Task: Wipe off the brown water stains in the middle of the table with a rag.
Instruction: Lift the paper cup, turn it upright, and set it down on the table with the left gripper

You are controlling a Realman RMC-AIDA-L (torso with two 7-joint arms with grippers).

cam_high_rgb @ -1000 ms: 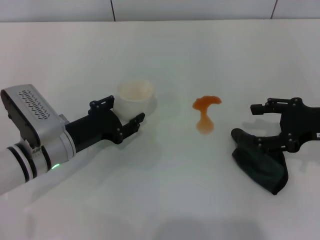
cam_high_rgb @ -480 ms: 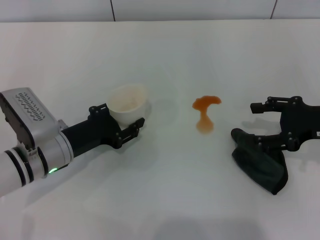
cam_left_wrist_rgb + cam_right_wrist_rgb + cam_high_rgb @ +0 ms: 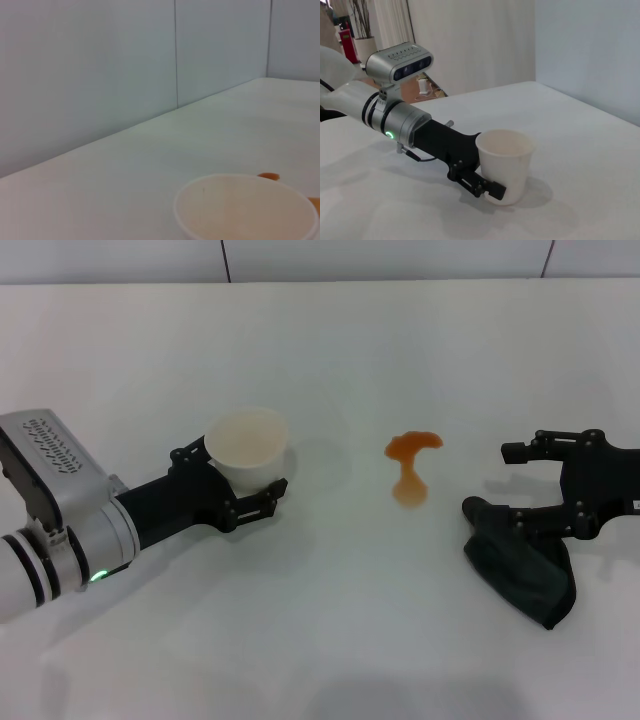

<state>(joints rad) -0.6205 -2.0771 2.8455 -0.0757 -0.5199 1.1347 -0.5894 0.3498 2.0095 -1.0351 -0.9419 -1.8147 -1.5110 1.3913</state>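
Observation:
The brown water stains (image 3: 409,466) lie on the table (image 3: 330,640) near its middle, an orange puddle with a narrow stem. In the left wrist view, bits of the stains (image 3: 268,176) show past the cup's rim. The dark rag (image 3: 522,568) lies crumpled to the right of them. My right gripper (image 3: 495,482) stands open at the rag's far end, its lower finger touching the cloth. To the left, my left gripper (image 3: 232,473) is opening around a white paper cup (image 3: 246,444).
The white cup (image 3: 505,156) is empty inside, as the cup (image 3: 247,207) shows from above. A grey wall (image 3: 300,258) runs along the table's far edge. Bare tabletop lies between the cup and the stains.
My left gripper opened wider around the cup. The right gripper and rag have not moved.

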